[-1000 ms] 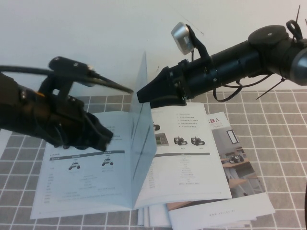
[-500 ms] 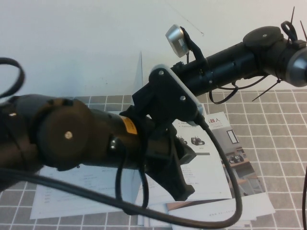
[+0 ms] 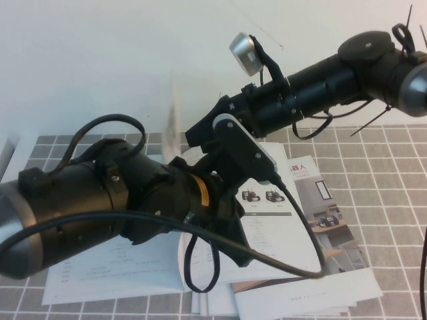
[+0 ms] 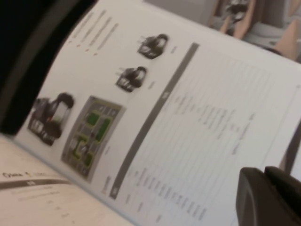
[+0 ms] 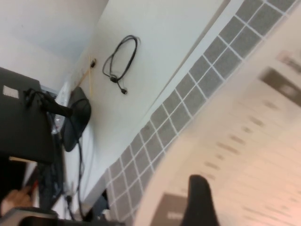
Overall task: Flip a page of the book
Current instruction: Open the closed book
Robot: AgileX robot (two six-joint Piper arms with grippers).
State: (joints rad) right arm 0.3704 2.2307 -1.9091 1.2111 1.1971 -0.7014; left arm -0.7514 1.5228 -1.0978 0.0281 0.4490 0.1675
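Observation:
The book (image 3: 277,227) lies open on the checked mat, and its right leaf with robot photos and a table fills the left wrist view (image 4: 155,117). One page (image 3: 175,127) stands lifted and blurred over the spine. My right gripper (image 3: 198,135) reaches in from the upper right to the page's top edge. In the right wrist view one dark finger (image 5: 200,200) lies against the page (image 5: 254,141), which hides the other finger. My left gripper (image 3: 241,257) hangs shut and empty over the right leaf, and it also shows in the left wrist view (image 4: 263,178).
A brochure with colour room photos (image 3: 333,227) lies under the book's right side. Loose white sheets (image 3: 307,297) stick out at the front. The grey checked mat (image 3: 393,200) covers the table. My left arm hides much of the left leaf (image 3: 113,267).
My left arm has swung from the left leaf across the spine to above the right leaf. The lifted page has tipped slightly left and blurred. The right arm has barely moved.

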